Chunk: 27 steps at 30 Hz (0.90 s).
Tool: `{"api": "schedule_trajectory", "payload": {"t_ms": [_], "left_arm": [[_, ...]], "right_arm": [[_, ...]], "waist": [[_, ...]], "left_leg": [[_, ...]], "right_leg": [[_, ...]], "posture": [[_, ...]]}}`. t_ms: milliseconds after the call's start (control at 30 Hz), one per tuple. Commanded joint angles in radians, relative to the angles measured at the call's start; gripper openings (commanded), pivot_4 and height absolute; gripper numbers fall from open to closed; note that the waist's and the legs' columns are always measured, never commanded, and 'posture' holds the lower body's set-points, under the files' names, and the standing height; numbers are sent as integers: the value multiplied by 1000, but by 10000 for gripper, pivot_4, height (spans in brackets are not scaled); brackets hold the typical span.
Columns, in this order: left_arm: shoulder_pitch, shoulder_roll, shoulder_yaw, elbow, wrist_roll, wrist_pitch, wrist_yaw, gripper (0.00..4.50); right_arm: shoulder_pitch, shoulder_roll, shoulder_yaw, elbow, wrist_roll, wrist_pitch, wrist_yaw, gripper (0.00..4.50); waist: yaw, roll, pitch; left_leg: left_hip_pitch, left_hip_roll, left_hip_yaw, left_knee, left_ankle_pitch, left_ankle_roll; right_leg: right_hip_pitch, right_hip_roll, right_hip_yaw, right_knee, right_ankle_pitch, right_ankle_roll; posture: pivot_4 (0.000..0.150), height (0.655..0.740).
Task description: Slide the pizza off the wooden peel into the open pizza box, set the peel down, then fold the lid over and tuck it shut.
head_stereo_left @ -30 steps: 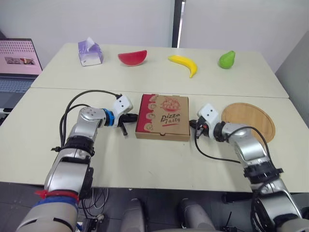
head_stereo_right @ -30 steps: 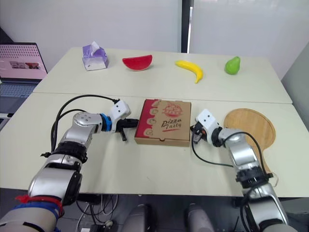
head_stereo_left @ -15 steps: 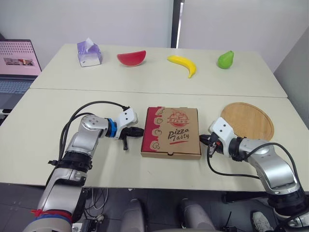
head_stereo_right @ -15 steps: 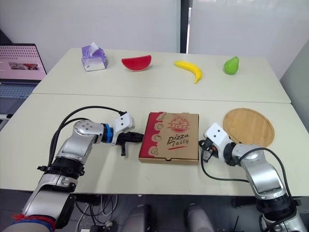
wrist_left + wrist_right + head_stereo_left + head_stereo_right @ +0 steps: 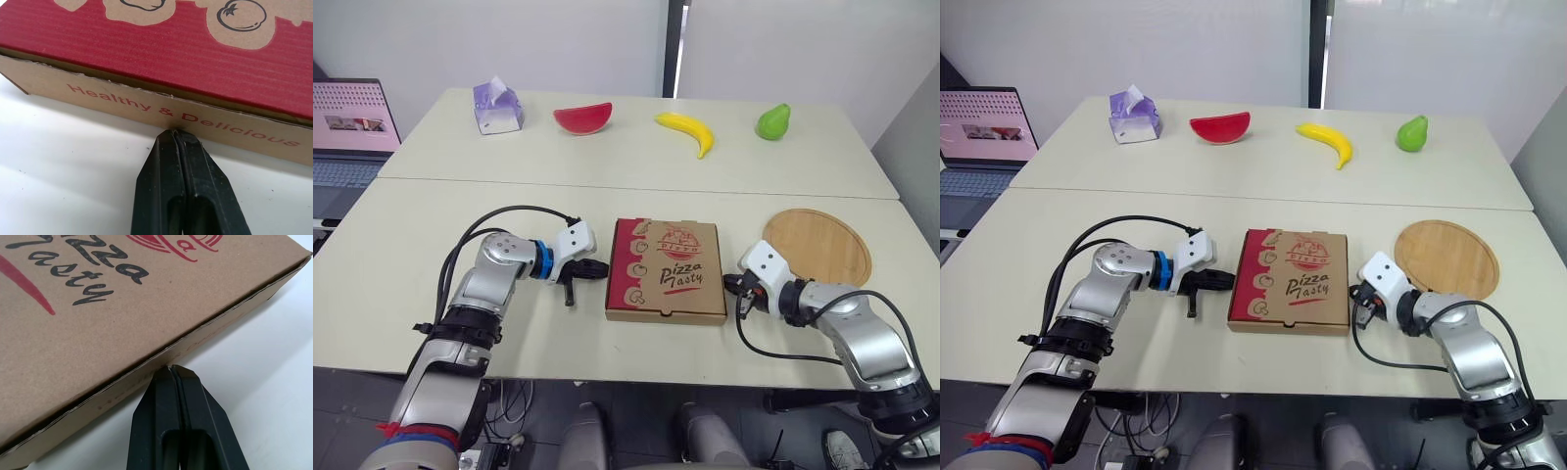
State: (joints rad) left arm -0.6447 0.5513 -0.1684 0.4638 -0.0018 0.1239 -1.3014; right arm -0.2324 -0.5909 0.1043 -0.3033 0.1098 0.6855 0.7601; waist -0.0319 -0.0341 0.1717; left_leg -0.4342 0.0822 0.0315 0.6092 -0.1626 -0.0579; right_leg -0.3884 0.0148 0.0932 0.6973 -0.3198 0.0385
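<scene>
Closed pizza box (image 5: 668, 283) mid near table (image 5: 411, 255), wooden peel (image 5: 818, 245) at right. Along far table (image 5: 626, 162), left to right: tissue box (image 5: 497, 107), watermelon slice (image 5: 582, 117), banana (image 5: 686, 131), pear (image 5: 771, 121).

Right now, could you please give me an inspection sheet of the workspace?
Surface: two pale tables set edge to edge.
Job's things: pizza box shut, flat on the near table; wooden peel lying bare to its right.
Clutter: tissue box, watermelon slice, banana and pear in a row on the far table.
Grippers: left gripper shut, tips at the box's left wall; right gripper shut, tips at its right wall.
Cables: left cable and right cable, black, loop off the forearms.
Surroundings: laptop at far left; white wall behind.
</scene>
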Motion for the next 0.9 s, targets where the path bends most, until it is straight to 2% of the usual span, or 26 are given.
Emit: {"api": "schedule_trajectory", "payload": {"t_ms": [33, 167, 200, 267, 367, 433, 667, 767, 900], "left_arm": [[-10, 4, -17, 4, -9, -11, -9, 0], [-18, 38, 36, 23, -45, -21, -4, 0], [-16, 60, 71, 27, -86, -15, -32, 0], [-11, 89, 117, 31, -152, -1, -76, 0], [-31, 125, 203, 83, -240, 75, -90, 5826], [-75, 186, 273, 192, -265, 95, -70, 11865], [-105, 347, 382, 426, -264, 51, 3, 34787], [-74, 403, 417, 465, -260, 13, 49, 44561], [-43, 436, 440, 493, -246, -26, 135, 44853]], "right_arm": [[-17, -15, -16, -19, 20, -28, 6, 372], [14, -80, -62, -6, 5, -97, 18, 372], [33, -96, -120, -7, 38, -142, 41, 372], [64, -111, -204, -10, 100, -206, 75, 3858], [123, -133, -351, -27, 249, -233, 182, 12489], [194, -220, -490, -2, 312, -230, 288, 19614], [281, -478, -818, 291, 321, -271, 442, 44674], [292, -542, -884, 457, 279, -354, 462, 45000], [242, -563, -856, 550, 270, -401, 441, 45000]], "waist": [[0, 0, 0], [0, 0, 0], [0, -1, 0], [0, -1, 1], [-1, -1, 1], [1, -2, 1], [-1, -2, 1], [-2, -2, 2], [-5, -2, 1]], "left_leg": [[0, 0, 0, 0, 0, 0], [0, 0, 0, 0, 0, 0], [0, 0, 0, 0, 0, 0], [0, 0, 0, 0, 0, 0], [0, 0, 0, 0, 0, 0], [0, 0, -1, 0, 0, 0], [2, 0, 0, -1, 0, 0], [2, 0, 0, -1, 0, 0], [2, 1, 0, -1, 0, 0]], "right_leg": [[0, 0, 0, 0, 0, 0], [0, 0, 0, 0, 0, 0], [0, 0, 0, 0, 0, 0], [-1, 0, 0, 0, 0, 0], [0, 0, 0, 0, 0, 0], [0, 0, -1, 0, 0, 0], [1, -1, -1, 0, -1, 1], [1, -1, -1, -1, -1, 1], [0, 0, -1, -1, -1, 1]], "posture": [[1500, 7400], [1500, 7400], [1500, 7400], [1500, 7400], [1500, 7400], [1500, 7400], [1500, 7400], [1500, 7400], [1500, 7400]]}}
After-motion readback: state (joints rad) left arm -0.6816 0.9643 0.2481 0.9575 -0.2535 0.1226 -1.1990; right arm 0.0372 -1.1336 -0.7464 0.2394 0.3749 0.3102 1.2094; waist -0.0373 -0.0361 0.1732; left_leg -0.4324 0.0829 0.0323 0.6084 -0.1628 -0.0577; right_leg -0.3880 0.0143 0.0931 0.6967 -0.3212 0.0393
